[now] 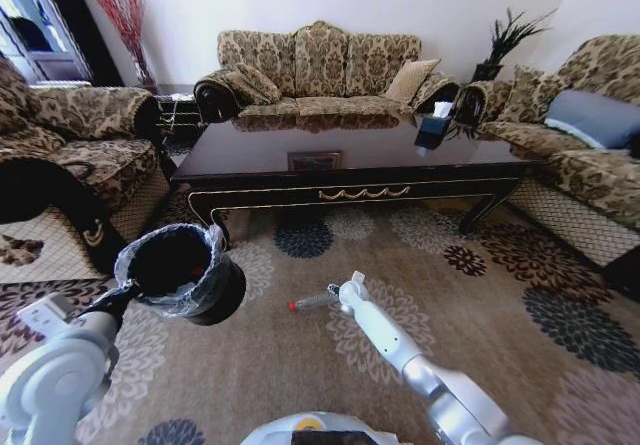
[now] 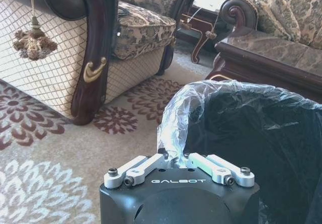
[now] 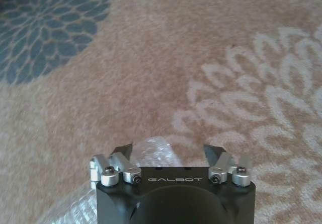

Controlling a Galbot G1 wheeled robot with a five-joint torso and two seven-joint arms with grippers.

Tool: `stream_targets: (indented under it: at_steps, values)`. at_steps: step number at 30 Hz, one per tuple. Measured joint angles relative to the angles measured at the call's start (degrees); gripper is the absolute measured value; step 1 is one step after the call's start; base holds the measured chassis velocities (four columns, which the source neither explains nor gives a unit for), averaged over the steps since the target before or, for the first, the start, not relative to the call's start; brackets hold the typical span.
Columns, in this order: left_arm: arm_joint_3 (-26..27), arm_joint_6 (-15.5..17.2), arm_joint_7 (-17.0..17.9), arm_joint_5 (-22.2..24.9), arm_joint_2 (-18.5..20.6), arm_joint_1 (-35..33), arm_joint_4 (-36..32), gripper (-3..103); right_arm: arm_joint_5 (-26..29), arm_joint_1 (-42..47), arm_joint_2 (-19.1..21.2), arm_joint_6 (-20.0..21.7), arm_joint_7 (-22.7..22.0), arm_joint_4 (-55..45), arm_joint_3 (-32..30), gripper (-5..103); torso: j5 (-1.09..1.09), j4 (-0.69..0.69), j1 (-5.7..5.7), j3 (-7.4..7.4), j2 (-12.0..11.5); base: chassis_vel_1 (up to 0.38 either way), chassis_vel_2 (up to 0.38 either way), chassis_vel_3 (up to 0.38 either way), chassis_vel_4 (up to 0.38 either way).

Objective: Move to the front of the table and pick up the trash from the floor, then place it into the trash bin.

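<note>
At the left of the head view, the left gripper (image 1: 120,290) is seen at the rim of the trash bin (image 1: 215,300), a small round black bucket lined with a crinkly clear plastic bag (image 1: 205,240), which appears lifted above the floor (image 1: 300,365). In the left wrist view the same gripper (image 2: 179,159) is shown with its jaws closed on the bin's rim (image 2: 241,90) and the bag's edge (image 2: 173,118), a detail the head view leaves unclear. That view also shows a dark wooden armchair leg (image 2: 90,58) and a tassel (image 2: 34,40) beyond the bin.

Behind, across the middle of the head view, the long glossy dark coffee table (image 1: 350,155) with gold trim stands on the flowered carpet, its front edge facing the robot. A small dark box with a white tissue (image 1: 435,125) rests near its far right corner.

To the right of the bin, on the carpet in front of the coffee table's front edge, the clear plastic bottle (image 1: 315,300) with a red cap (image 1: 293,306) is seen at the tip of the right gripper (image 1: 345,293). In the right wrist view the right gripper (image 3: 172,153) is shown with its jaws spread apart, and the crinkled clear bottle (image 3: 151,151) lies beside one jaw; whether it is touched cannot be told. The red cap is seen from the head camera.
</note>
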State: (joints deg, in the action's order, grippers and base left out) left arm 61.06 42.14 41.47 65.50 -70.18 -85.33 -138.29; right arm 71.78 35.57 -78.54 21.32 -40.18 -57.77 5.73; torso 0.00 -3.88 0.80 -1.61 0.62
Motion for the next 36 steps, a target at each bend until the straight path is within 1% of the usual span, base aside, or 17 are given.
stream_targets:
  at_steps: [1, 4, 8, 9, 12, 14, 17, 20, 21, 26, 28, 29, 31, 33, 34, 35, 36]
  values:
    - [0.14, 0.00, 0.00, -0.01, 0.01, -0.10, -0.04, 3, -0.10, 0.04, 0.21, 0.11, 0.01, -0.43, 0.62, 73, 0.00, 0.00, 0.00, 0.00, 0.00, 0.000, 0.000, 0.000, 0.000]
    - [0.41, 0.00, -0.01, -0.02, 0.15, -0.16, -0.08, 3, -0.30, 0.20, 0.75, 0.23, 0.01, -1.56, 2.17, 68, 0.00, 0.00, 0.00, 0.00, 0.00, 0.000, 0.000, 0.000, 0.000]
    - [0.39, 0.00, -0.04, 0.00, 0.30, -0.06, 0.05, 3, -1.38, 0.83, 1.61, 0.39, 0.12, -3.42, 4.61, 46, 0.00, 0.00, 0.00, 0.00, 0.00, 0.000, 0.000, 0.000, 0.000]
    - [0.39, 0.00, -0.04, 0.00, 0.30, -0.06, 0.05, 3, -1.38, 0.83, 1.61, 0.39, 0.12, -3.42, 4.61, 46, 0.00, 0.00, 0.00, 0.00, 0.00, 0.000, 0.000, 0.000, 0.000]
    - [0.04, 0.00, -0.07, -0.03, 0.38, 0.16, 0.28, 3, -1.75, 1.05, 1.90, 0.44, 0.16, -4.00, 5.01, 30, 0.00, -0.01, 0.00, 0.00, 0.00, 0.000, 0.000, 0.000, 0.000]
    - [0.02, 0.00, -0.07, -0.05, 0.43, 0.21, 0.32, 3, -1.83, 1.13, 2.18, 0.47, 0.15, -4.43, 5.24, 30, 0.00, 0.00, 0.00, 0.00, 0.00, 0.000, 0.000, 0.000, 0.000]
    - [0.05, 0.00, -0.12, -0.06, 0.65, 0.26, 0.43, 3, -2.20, 1.45, 3.50, 0.81, 0.34, -6.37, 6.45, 14, 0.00, -0.01, 0.00, 0.00, 0.00, 0.000, 0.000, 0.000, 0.000]
    - [0.15, 0.00, -0.15, -0.05, 0.83, 0.34, 0.54, 3, -2.06, 1.73, 4.61, 1.39, 0.35, -8.28, 7.12, 9, 0.00, -0.01, 0.00, 0.00, 0.00, 0.000, 0.000, 0.000, 0.000]
    - [0.19, 0.00, -0.15, -0.05, 0.92, 0.42, 0.60, 3, -1.81, 1.96, 5.26, 1.76, 0.31, -9.52, 7.54, 3, 0.00, 0.00, 0.00, 0.00, 0.00, 0.000, 0.000, 0.000, 0.000]
    - [0.21, 0.00, -0.16, -0.04, 0.85, 0.48, 0.68, 3, -1.69, 3.60, 8.33, 2.98, -0.27, -14.36, 9.89, 6, 0.00, 0.00, 0.00, 0.00, 0.00, 0.000, 0.000, 0.000, 0.000]
    - [0.19, 0.00, -0.16, -0.09, 0.55, 0.40, 0.72, 3, -4.52, 4.99, 11.20, 3.71, 2.01, -17.29, 11.91, 15, 0.00, 0.00, 0.00, 0.00, 0.00, 0.000, 0.000, 0.000, 0.000]
    - [0.19, 0.00, -0.16, -0.09, 0.55, 0.40, 0.72, 3, -4.52, 4.99, 11.20, 3.71, 2.01, -17.29, 11.91, 15, 0.00, 0.00, 0.00, 0.00, 0.00, 0.000, 0.000, 0.000, 0.000]
    - [0.10, 0.00, -0.17, -0.20, 0.25, 0.22, 0.71, 3, -8.52, 5.96, 13.56, 3.00, 4.91, -19.01, 14.07, 26, 0.00, -0.03, 0.00, 0.00, 0.00, 0.000, 0.000, 0.000, 0.000]
    - [0.01, 0.00, -0.22, -0.38, -0.07, -0.04, 0.59, 3, -12.84, 6.65, 15.82, 0.57, 9.24, -20.53, 16.50, 36, 0.01, -0.01, 0.00, 0.00, 0.00, 0.000, 0.000, 0.000, 0.000]
    - [0.01, 0.00, -0.22, -0.48, -0.15, -0.11, 0.54, 3, -14.27, 6.86, 16.73, -0.52, 11.24, -21.08, 17.34, 36, 0.01, 0.00, 0.00, 0.00, 0.00, 0.000, 0.000, 0.000, 0.000]
    - [0.01, 0.00, -0.22, -0.48, -0.15, -0.11, 0.54, 3, -14.27, 6.86, 16.73, -0.52, 11.24, -21.08, 17.34, 36, 0.01, 0.00, 0.00, 0.00, 0.00, 0.000, 0.000, 0.000, 0.000]
    - [0.02, 0.00, -0.23, -0.56, -0.19, -0.20, 0.47, 3, -15.64, 7.00, 17.56, -1.76, 13.22, -21.48, 18.23, 42, 0.00, 0.00, 0.00, 0.00, 0.00, 0.000, 0.000, 0.000, 0.000]
